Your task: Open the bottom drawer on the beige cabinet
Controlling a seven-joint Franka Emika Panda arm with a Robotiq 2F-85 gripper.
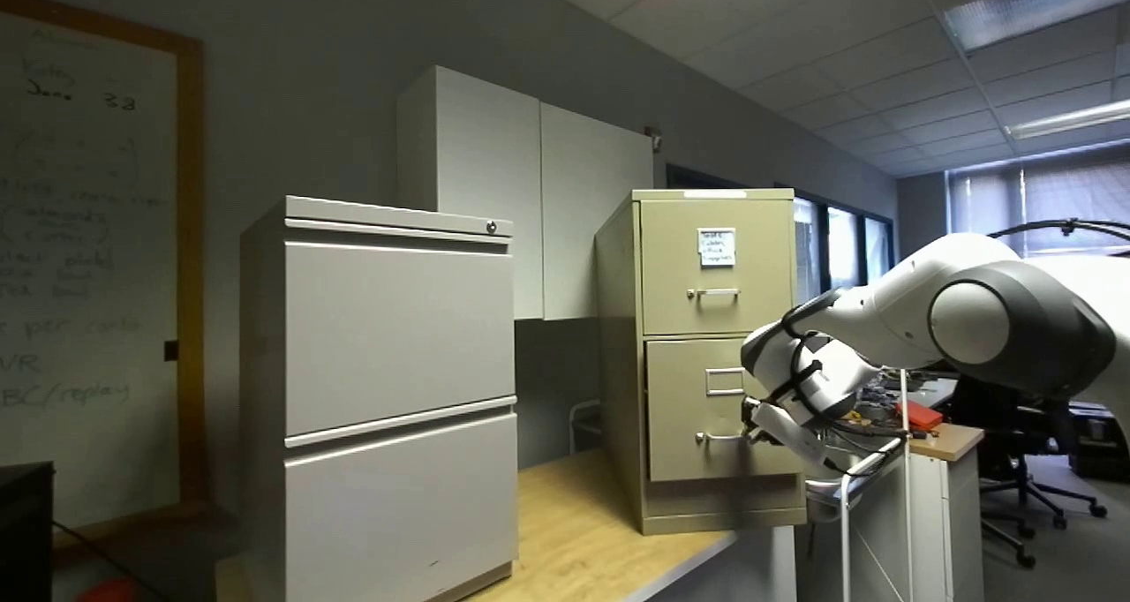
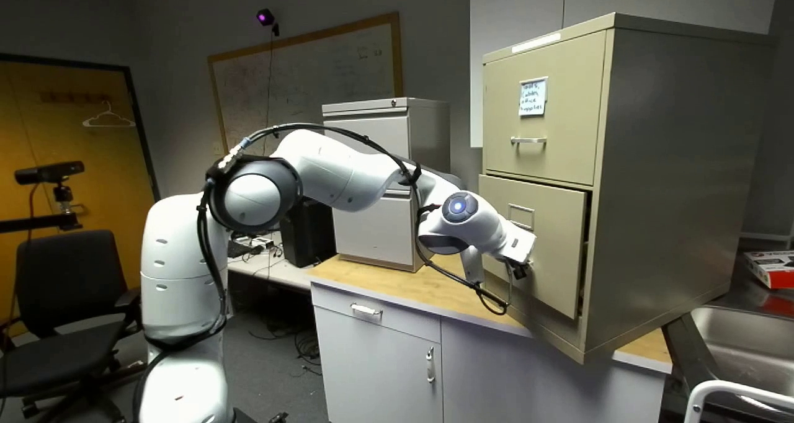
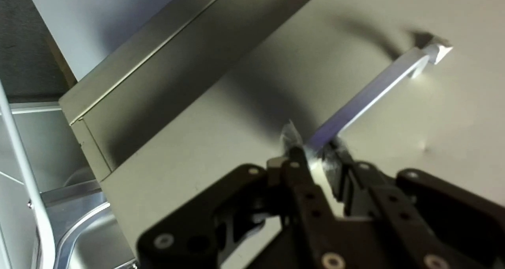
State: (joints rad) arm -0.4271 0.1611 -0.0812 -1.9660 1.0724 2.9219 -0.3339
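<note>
The beige cabinet (image 1: 616, 364) stands upright on the counter; it also shows in an exterior view (image 2: 676, 181). Its bottom drawer (image 1: 675, 456) stands slightly out, with a dark gap along its side edge in an exterior view (image 2: 561, 262). The plain drawer front fills much of the wrist view (image 3: 205, 135). The metal pull (image 3: 367, 91) runs diagonally there, and one end lies between my fingertips. My gripper (image 3: 313, 148) is shut on this pull. In an exterior view the gripper (image 1: 752, 425) is at the pull's right end. The arm partly hides the drawer in both exterior views.
A pale grey two-drawer cabinet (image 1: 397, 337) stands beside the beige one on the wooden counter (image 1: 574, 514). A metal sink (image 2: 750, 348) and a white rail (image 2: 738, 389) lie on the beige cabinet's far side. A red and white box (image 2: 772, 268) is near the sink.
</note>
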